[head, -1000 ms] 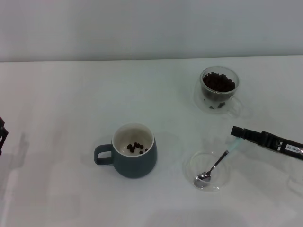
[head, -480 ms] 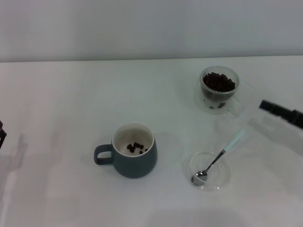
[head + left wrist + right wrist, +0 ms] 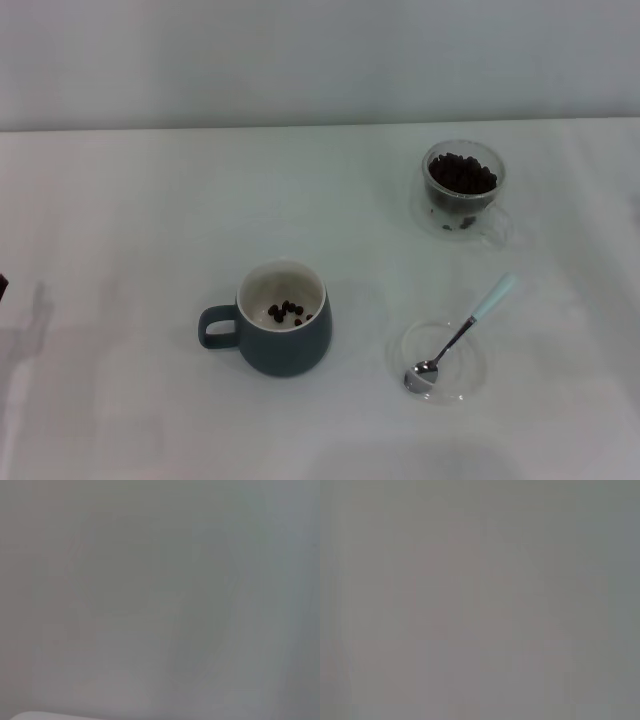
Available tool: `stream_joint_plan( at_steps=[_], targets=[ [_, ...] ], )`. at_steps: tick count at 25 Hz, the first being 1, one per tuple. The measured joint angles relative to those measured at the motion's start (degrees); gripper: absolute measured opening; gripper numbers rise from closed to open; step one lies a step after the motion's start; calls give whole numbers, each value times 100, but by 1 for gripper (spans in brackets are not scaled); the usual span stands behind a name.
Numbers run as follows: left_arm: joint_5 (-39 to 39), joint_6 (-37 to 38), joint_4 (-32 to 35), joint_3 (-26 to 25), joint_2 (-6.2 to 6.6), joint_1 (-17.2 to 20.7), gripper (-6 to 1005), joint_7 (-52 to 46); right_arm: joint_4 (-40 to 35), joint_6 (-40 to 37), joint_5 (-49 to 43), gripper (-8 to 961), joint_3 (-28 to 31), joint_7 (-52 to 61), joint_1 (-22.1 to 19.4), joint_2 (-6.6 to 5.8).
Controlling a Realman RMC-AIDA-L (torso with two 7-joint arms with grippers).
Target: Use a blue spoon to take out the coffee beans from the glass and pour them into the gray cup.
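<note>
Nearest, the spoon is being borne by a clear saucer, its metal bowl inside and its pale handle angled out over the rim. To its left, the cup is holding a few beans. Farthest, the glass is being kept well apart, filled with dark beans. Neither gripper is being shown; finger state cannot be told.

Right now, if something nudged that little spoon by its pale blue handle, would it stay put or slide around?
Probably slide or pivot. The blue spoon rests with its metal bowl in the clear glass saucer, and its handle juts over the rim, so a nudge would likely swing it. Metal on glass looks slippery. It seems stiff and light. Neither gripper is in view.
</note>
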Motion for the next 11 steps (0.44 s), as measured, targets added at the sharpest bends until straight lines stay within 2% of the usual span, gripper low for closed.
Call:
stream_joint_plan(
  at_steps=[2,5,11],
  targets=[
    [-5,15,12,0,0,1,788,-2,407,-191,164,822,268,-844,105,-8],
    [-11,30,16,3,0,21,788,-5,616,-216,206,819,298,-1665,188,4],
    [6,34,20,39,0,36,788,-5,826,-231,213,814,315,-2211,241,7]
  ],
)
